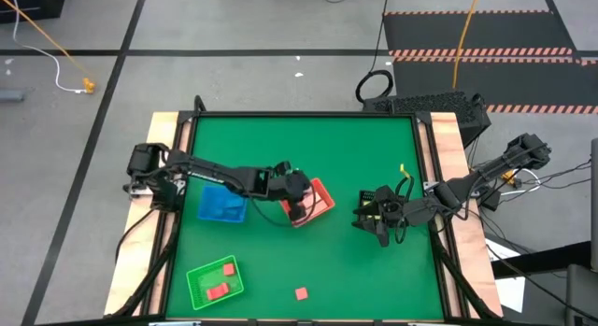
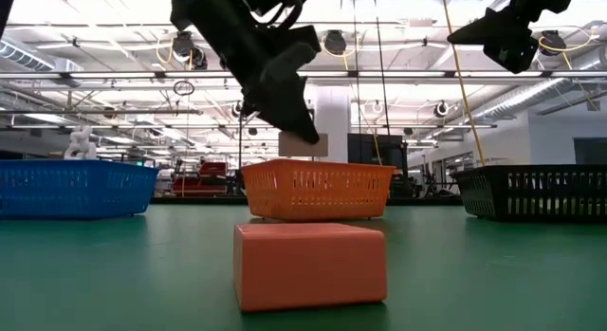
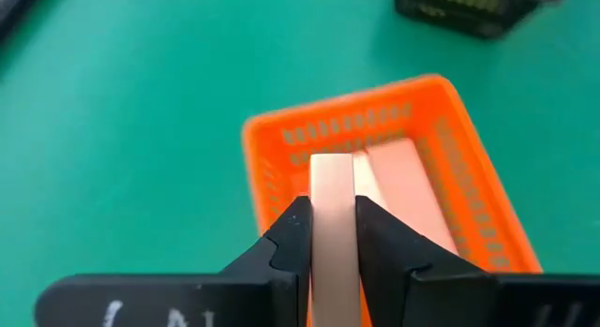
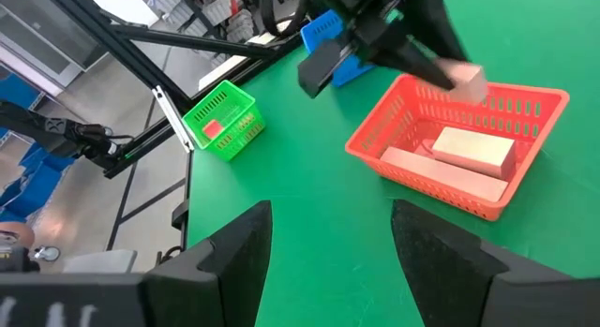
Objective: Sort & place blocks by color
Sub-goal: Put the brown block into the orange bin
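left arm stretched from bench's left edge toward centre, wrist pitched down, left tool (image 1: pixel 299 206) raised off bench, fingers (image 3: pixel 292 235) clamped shut on pale block (image 3: pixel 333 224). right arm reaches in from right edge, right tool (image 1: pixel 377 221) held high, fingers (image 4: pixel 239 247) spread apart, empty.

The table top (image 1: pixel 318 167) is plain green, edged with pale wood. On it sit an orange-red tray (image 4: pixel 450 144) with slotted walls, a blue tray (image 1: pixel 222 205), a bright green tray (image 1: pixel 213 280) and, in the low view, a black tray (image 2: pixel 531 193). A pale pink block (image 3: pixel 334 233) sits between the black fingers of the left gripper (image 3: pixel 334 235); two pale tan-pink blocks (image 4: pixel 473 151) lie in the orange-red tray. A red block (image 1: pixel 218 291) lies in the green tray, another red block (image 1: pixel 301 293) on the bare green. The right gripper (image 4: pixel 330 235) is black.
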